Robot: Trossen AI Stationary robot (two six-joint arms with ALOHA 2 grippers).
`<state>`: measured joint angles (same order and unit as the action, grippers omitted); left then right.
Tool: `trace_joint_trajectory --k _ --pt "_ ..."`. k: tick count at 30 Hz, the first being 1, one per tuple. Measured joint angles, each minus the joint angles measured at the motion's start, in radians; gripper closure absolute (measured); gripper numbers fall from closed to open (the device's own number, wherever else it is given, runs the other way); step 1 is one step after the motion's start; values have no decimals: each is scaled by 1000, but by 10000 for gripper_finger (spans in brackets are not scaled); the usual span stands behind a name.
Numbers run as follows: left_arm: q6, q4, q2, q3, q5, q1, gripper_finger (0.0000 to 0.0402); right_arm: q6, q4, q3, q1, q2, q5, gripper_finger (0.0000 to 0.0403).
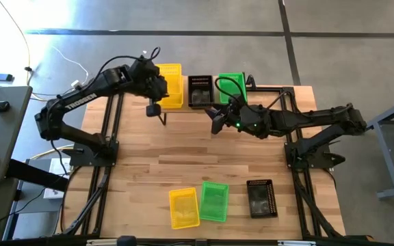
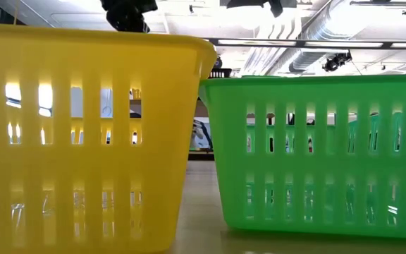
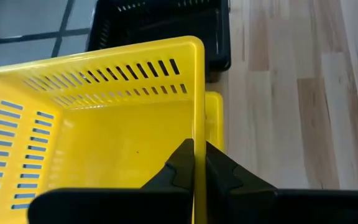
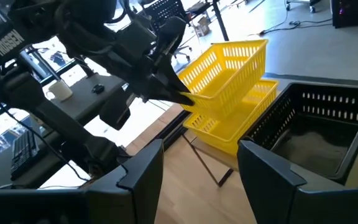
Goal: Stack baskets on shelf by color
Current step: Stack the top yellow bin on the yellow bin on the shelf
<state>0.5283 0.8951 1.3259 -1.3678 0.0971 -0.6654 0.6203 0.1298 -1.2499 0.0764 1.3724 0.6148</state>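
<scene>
On the shelf (image 1: 279, 90) at the table's far edge stand a yellow basket (image 4: 235, 127), a black basket (image 1: 200, 91) and a green basket (image 1: 232, 83). My left gripper (image 3: 194, 163) is shut on a second yellow basket (image 3: 104, 130), held over the first. My right gripper (image 4: 201, 163) is open and empty, in front of the black basket (image 4: 319, 124). Three more baskets rest on their bottoms near the table's near edge: yellow (image 1: 183, 207), green (image 1: 214, 200) and black (image 1: 260, 198). My left gripper pinches the rim of one side wall (image 3: 196, 134) of the upper yellow basket, one finger inside the basket and one outside. The fingers come slanting down from above. The basket (image 4: 229, 65) sits tilted over the lower yellow basket; whether the two touch, I cannot tell.
The near yellow basket (image 2: 83, 141) and green basket (image 2: 316, 148) fill the low view. The bare wooden tabletop (image 1: 204, 150) lies between the shelf and the three near baskets. The arm bases stand at the table's left and right sides.
</scene>
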Motion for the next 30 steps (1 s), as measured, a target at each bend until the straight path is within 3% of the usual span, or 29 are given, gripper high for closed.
trace_joint_trajectory --k 19,30 --pt "-20 7 23 0 46 -10 401 -1 -1 0 -1 -2 21 214" --pt "-29 30 57 0 44 -26 401 -127 -32 0 -40 -98 15 214"
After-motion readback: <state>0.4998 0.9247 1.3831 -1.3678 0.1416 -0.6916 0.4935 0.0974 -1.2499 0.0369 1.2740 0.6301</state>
